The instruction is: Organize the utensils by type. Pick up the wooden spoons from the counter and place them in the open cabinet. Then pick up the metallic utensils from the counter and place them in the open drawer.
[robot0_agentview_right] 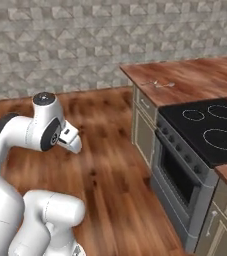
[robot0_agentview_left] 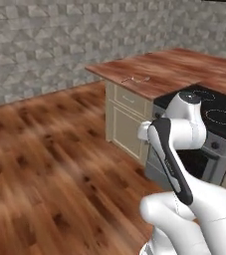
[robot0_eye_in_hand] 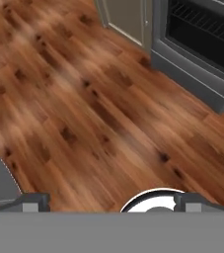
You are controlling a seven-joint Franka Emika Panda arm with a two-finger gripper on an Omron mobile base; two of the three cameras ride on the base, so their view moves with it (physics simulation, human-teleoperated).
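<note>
Grey stone-tiled wall (robot0_agentview_left: pixel 45 45) ahead; glossy wood-plank floor (robot0_eye_in_hand: pixel 84 113) directly below the claw; black stovetop (robot0_agentview_right: pixel 210 130) and grey oven (robot0_agentview_right: pixel 180 185) off to its right.

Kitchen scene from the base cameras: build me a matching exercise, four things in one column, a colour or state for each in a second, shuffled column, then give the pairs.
Column one:
1. counter
2. stovetop
3. metallic utensils
4. gripper

Column two:
A. black, with pale ring outlines
B. open, holding nothing, facing the wooden floor
C. glossy reddish-brown wood grain
D. thin and silvery, lying near the counter's corner

Pairs: 1-C, 2-A, 3-D, 4-B
</note>
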